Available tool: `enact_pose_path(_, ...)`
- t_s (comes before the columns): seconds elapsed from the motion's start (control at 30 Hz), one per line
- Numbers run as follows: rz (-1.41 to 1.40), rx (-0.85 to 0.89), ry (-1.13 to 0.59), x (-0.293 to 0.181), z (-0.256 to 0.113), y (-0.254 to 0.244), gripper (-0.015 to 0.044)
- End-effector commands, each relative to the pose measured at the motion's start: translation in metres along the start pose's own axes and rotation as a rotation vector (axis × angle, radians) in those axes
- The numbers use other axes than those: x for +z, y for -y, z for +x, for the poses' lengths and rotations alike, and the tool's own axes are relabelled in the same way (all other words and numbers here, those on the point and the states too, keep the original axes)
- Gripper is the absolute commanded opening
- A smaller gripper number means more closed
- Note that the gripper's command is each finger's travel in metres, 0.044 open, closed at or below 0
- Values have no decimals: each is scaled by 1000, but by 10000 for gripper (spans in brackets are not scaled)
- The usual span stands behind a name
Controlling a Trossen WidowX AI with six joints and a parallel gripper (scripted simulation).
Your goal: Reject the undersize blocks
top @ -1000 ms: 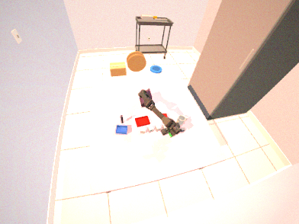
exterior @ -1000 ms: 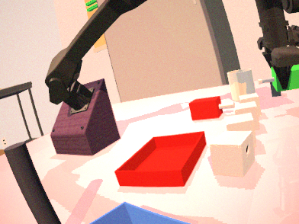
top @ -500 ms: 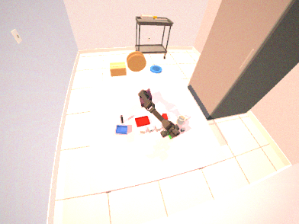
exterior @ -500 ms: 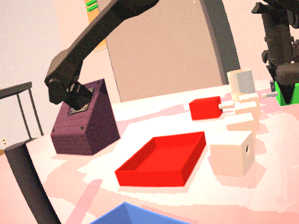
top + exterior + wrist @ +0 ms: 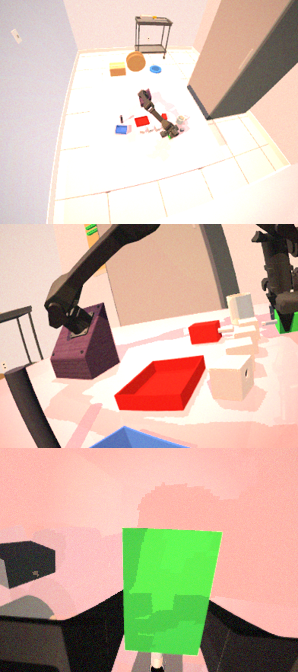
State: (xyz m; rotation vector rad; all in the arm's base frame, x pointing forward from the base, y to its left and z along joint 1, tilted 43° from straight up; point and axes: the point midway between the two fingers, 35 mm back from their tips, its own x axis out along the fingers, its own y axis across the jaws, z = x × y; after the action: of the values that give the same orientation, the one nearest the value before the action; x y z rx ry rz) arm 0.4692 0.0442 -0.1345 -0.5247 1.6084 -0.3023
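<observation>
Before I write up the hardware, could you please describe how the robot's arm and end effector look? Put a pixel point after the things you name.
The arm (image 5: 155,113) (image 5: 99,254) is dark brown-black with chunky, angular joints and slim links. The end effector (image 5: 169,136) (image 5: 287,324) (image 5: 160,591) has black, tapering fingers.

Room, type unclear: tiled floor, pale walls, wall socket, wheeled metal cart (image 5: 153,23).

Gauge (image 5: 169,136) (image 5: 279,321) (image 5: 167,590): bright green | reject tray (image 5: 142,121) (image 5: 161,385): solid red | blocks (image 5: 232,376): cream | arm base (image 5: 85,355): purple, dark-streaked | small tray (image 5: 122,129) (image 5: 129,439): blue

4 pale blocks (image 5: 142,132) (image 5: 228,380), 1 red tray (image 5: 142,121) (image 5: 152,403), 1 blue tray (image 5: 121,129) (image 5: 133,440), 1 green gauge (image 5: 169,136) (image 5: 280,324) (image 5: 170,578)
</observation>
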Motion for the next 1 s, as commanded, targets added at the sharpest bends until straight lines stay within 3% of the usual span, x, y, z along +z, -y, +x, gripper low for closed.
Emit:
enact_pose_path(0.0, -6, -2, 10, 0, -3, 0, 0)
enact_pose_path(0.97, -7, -3, 16, -11, 1, 3, 0)
